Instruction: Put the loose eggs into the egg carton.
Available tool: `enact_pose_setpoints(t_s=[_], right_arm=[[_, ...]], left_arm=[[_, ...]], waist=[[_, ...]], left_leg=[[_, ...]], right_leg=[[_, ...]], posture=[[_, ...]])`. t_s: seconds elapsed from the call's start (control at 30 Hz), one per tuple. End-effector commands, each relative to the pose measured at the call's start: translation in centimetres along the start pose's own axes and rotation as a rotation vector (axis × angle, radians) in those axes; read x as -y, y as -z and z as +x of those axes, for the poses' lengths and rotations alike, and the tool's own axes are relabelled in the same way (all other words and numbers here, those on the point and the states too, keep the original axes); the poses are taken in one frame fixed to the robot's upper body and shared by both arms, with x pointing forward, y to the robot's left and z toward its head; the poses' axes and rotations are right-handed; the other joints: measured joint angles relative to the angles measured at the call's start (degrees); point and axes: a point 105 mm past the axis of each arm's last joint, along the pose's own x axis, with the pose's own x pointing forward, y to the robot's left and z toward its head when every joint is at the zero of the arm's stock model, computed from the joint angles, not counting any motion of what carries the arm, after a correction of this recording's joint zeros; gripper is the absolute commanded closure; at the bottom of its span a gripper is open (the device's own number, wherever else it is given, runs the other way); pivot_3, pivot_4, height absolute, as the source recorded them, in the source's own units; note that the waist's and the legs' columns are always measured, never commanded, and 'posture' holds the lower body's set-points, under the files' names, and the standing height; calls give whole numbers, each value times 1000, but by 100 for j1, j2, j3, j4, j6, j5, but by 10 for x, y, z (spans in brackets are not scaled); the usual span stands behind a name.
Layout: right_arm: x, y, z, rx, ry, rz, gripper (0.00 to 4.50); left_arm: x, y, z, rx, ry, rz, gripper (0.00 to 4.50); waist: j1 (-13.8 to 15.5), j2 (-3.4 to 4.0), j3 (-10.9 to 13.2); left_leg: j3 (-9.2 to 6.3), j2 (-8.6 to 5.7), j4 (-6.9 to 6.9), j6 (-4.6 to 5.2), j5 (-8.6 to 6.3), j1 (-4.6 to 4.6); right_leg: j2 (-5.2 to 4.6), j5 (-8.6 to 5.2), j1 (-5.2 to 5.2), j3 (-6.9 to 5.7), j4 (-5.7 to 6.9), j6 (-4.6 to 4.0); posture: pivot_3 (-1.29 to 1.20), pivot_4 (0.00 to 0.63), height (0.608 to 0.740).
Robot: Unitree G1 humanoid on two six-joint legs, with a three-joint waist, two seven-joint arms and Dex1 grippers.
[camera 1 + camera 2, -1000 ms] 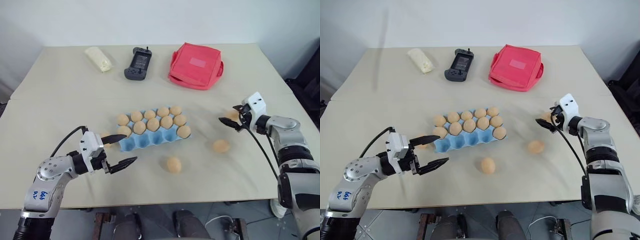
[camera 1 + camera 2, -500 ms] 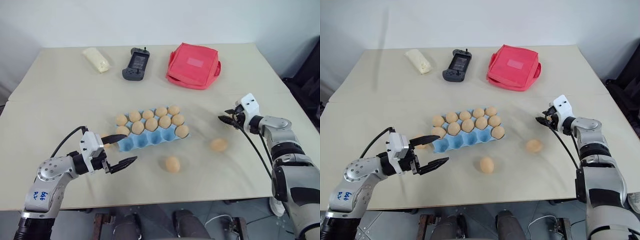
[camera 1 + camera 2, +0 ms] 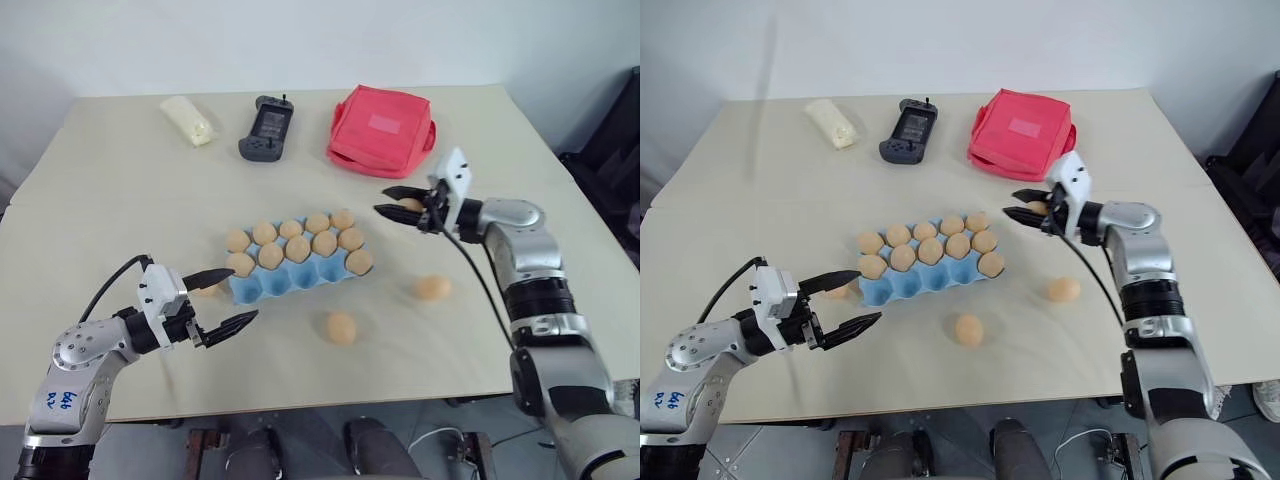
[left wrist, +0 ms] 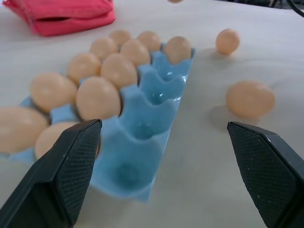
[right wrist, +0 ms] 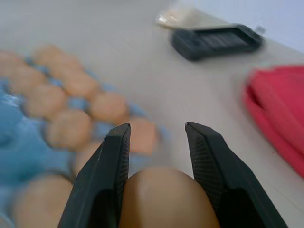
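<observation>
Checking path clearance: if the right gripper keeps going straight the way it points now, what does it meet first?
Probably the egg carton. The right gripper, shut on an egg, points toward its filled far rows; it looks raised, so it may pass above them.

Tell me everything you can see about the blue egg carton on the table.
The carton is a light blue moulded tray without a lid, looking like pressed pulp, with three rows of five cups. It lies flat near the middle of the table. The two far rows are full of tan eggs; the near row holds one egg at its right end, and its other cups are empty. The open left tool hovers by its near left corner without touching it.
</observation>
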Motion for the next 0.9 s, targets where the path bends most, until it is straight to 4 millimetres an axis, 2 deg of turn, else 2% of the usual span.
enact_pose_setpoints(t_s=[0.03,0.17,0.3,0.4,0.57,0.6,0.7,0.8,0.9], right_arm=[[-25,-19,15,63,-54,5,2698],[-53,-25,30,95,-109,38,2698],[-74,-16,41,94,-142,66,2698],[-88,-18,49,118,-164,103,2014],[-97,-15,50,116,-182,101,267],[-94,-17,48,124,-172,97,16],[-82,-23,36,144,-132,75,16],[-69,-25,13,145,-91,22,16],[-49,-21,-27,137,16,-12,16]], left_arm=[[-2,-5,-8,9,-22,10,0],[-4,-3,-13,-5,-45,6,0],[-7,0,-21,-13,-79,-3,0],[-5,1,-21,-14,-83,-6,0],[-3,0,-19,-7,-79,-11,0],[-3,0,-17,-5,-75,-12,0],[-1,-2,-13,7,-59,-16,0],[1,-4,-6,19,-36,-13,0],[-1,-8,2,34,-18,-7,0]], waist=[[42,0,0],[64,-2,0],[53,-10,-4],[42,-10,-3],[44,-11,-3],[44,-12,-3],[45,-15,-3],[98,-20,0],[173,-23,-1]], left_leg=[[1,-2,-2,0,0,-3],[4,-7,-3,3,1,-35],[4,-9,-1,5,3,-55],[7,-9,-3,5,3,-56],[11,-10,-4,4,4,-60],[11,-11,-4,5,4,-61],[11,-13,-4,7,4,-62],[7,-16,-4,9,5,-68],[-3,-19,-3,13,4,-79]], right_leg=[[0,0,-3,-1,-1,0],[-1,0,-41,-6,7,0],[0,0,-64,-8,12,0],[0,0,-67,-7,11,-1],[1,-1,-73,-5,14,-1],[0,-1,-73,-5,13,-2],[-1,-1,-73,-5,11,-1],[-3,-1,-74,-10,9,-2],[-5,-1,-74,-16,-4,-1]], posture=[[0,150,740],[0,150,740],[0,150,740],[0,150,740],[0,150,740],[0,150,740],[0,150,740],[0,150,740],[0,150,740]])
